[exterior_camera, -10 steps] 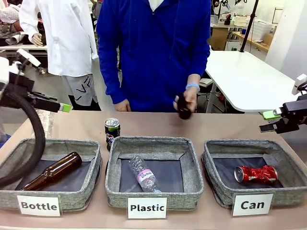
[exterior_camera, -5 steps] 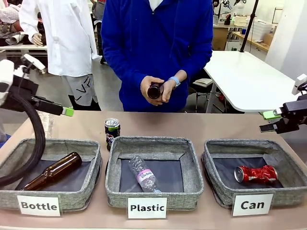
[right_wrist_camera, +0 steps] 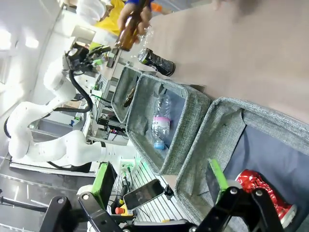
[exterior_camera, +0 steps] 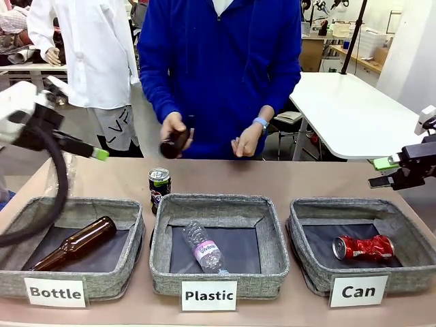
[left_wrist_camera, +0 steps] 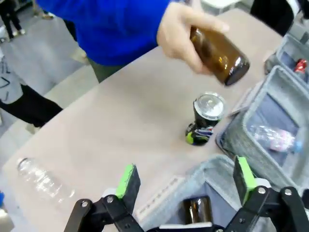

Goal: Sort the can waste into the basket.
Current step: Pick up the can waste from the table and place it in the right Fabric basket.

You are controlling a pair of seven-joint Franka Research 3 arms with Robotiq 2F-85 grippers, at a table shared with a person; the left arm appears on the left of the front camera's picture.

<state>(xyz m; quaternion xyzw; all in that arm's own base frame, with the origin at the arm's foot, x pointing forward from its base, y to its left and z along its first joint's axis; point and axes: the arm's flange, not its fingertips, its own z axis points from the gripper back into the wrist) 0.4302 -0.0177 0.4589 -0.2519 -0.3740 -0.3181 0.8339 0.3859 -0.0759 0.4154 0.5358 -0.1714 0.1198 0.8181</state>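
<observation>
A crushed red can (exterior_camera: 363, 247) lies inside the grey basket (exterior_camera: 409, 276) labelled "Can" at the right. A dark can with a green band (exterior_camera: 159, 188) stands upright on the table behind the left corner of the middle basket. My left gripper (exterior_camera: 95, 151) hovers open above the far left of the table. In the left wrist view the dark can (left_wrist_camera: 205, 118) stands beyond the open left gripper (left_wrist_camera: 186, 179). My right gripper (exterior_camera: 380, 172) is open above the right table edge. In the right wrist view that gripper (right_wrist_camera: 160, 178) is above the Can basket (right_wrist_camera: 212, 145) with the red can (right_wrist_camera: 263, 191).
A person in blue holds a brown bottle (exterior_camera: 176, 142) above the dark can. The "Bottle" basket (exterior_camera: 109, 279) holds a brown bottle (exterior_camera: 75, 242). The "Plastic" basket (exterior_camera: 163, 269) holds a clear bottle (exterior_camera: 203, 248). Another clear bottle (left_wrist_camera: 41, 181) lies on the table's left.
The person passed the brown bottle from one hand to the other and carried it towards picture left, over the dark can. My left gripper shifted slightly. The right arm stayed still.
</observation>
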